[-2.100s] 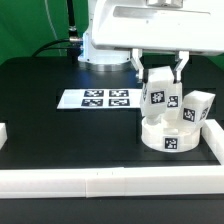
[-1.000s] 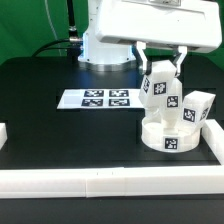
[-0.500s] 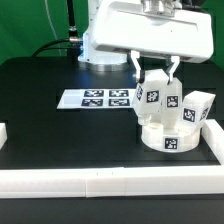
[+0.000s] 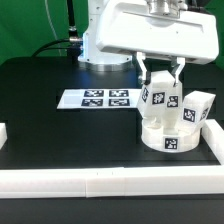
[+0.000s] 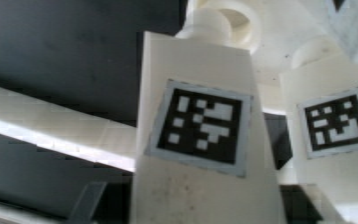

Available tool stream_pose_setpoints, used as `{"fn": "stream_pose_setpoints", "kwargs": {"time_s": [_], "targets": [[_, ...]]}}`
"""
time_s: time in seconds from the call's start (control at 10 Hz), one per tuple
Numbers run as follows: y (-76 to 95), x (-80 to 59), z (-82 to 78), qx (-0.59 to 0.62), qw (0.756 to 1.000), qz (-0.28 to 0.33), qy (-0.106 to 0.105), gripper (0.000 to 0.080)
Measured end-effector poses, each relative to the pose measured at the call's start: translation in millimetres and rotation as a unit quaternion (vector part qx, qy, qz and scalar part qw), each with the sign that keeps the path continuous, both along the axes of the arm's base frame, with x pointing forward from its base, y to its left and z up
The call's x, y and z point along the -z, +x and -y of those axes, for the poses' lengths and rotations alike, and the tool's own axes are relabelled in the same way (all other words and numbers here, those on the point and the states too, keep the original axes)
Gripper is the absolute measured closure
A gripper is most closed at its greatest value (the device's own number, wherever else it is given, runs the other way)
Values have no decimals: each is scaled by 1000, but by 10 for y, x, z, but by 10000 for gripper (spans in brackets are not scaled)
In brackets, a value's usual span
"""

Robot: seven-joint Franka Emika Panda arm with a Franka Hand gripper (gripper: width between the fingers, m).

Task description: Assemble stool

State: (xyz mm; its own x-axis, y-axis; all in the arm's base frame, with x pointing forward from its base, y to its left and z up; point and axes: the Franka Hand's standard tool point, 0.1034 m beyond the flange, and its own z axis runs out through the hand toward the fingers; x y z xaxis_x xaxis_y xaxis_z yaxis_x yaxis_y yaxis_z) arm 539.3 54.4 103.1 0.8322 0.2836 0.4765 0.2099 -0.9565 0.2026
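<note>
the tool point(image 4: 161, 72) hangs below the arm's broad white head, its two dark fingers point(image 4: 144, 70) pinching the upper end of a white stool leg point(image 4: 156, 96) from either side. the held leg stands upright, or close to it, with a black-and-white tag on its face, and its lower end reaches down to the round white seat point(image 4: 170, 136); whether it is seated in the seat or only resting on it cannot be told from here. in the wrist view the same leg point(image 5: 197, 140) fills the middle of the picture as a tall white block with its tag facing the camera, and a second tagged leg point(image 5: 334, 125) stands just beside it.

the seat lies flat on the black counter point(image 4: 60, 135) toward the exterior view's right, with a tag on its side wall. it sits in the corner formed by the white border rails point(image 4: 110, 181), close to the rail on the exterior view's right. on top of it, beside the held leg, stand two more white legs: one point(image 4: 173, 102) right next to the held leg and another point(image 4: 198, 107) nearer the exterior view's right, leaning slightly.

the marker board point(image 4: 96, 99) lies flat on the counter to the exterior view's left of the seat, apart from it.
</note>
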Motion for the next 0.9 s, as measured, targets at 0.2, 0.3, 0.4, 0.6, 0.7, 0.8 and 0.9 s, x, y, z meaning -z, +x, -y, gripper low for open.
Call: {"fn": "stream_pose_setpoints", "kwargs": {"time_s": [0.2, 0.3, 0.4, 0.6, 0.7, 0.8, 0.9], "targets": [[-1, 3, 0, 0, 1000, 0, 0, 474], [5, 14, -8, -1, 1000, -1, -1, 474], [14, 18, -19, -2, 1000, 0, -1, 474], [11, 19, -74, -1, 1000, 1, 3, 474], [7, 18, -103, 2, 1000, 2, 6, 474], [2, 21, -128, 5, 1000, 3, 9, 474], [-10, 33, -146, 4, 1000, 2, 10, 474]]}}
